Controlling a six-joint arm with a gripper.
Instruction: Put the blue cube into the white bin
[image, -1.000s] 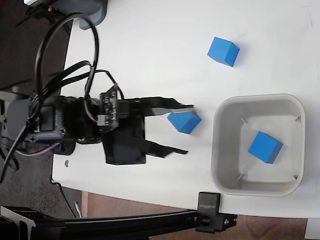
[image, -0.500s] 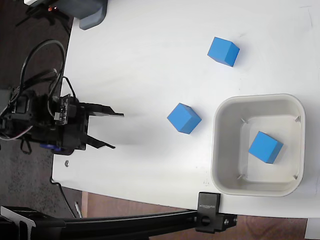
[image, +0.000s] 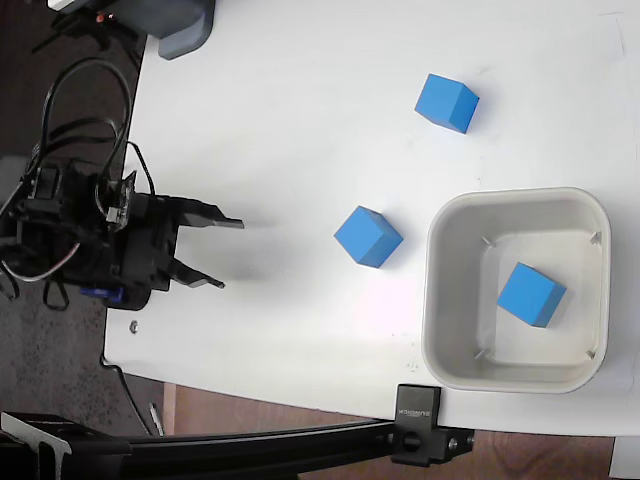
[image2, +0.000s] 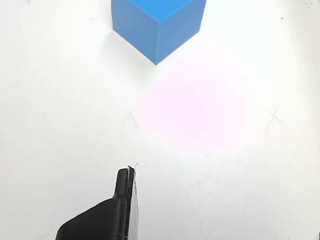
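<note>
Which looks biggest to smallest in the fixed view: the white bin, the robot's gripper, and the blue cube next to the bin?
1. The white bin, clearly biggest.
2. The gripper, jaws apart, smaller than the bin.
3. The blue cube, smallest. It looks the same size as the other two cubes.

The fixed view looks straight down over the whole table (image: 300, 100), while the close wrist view faces its middle blue cube (image2: 157, 25), seen in both
</note>
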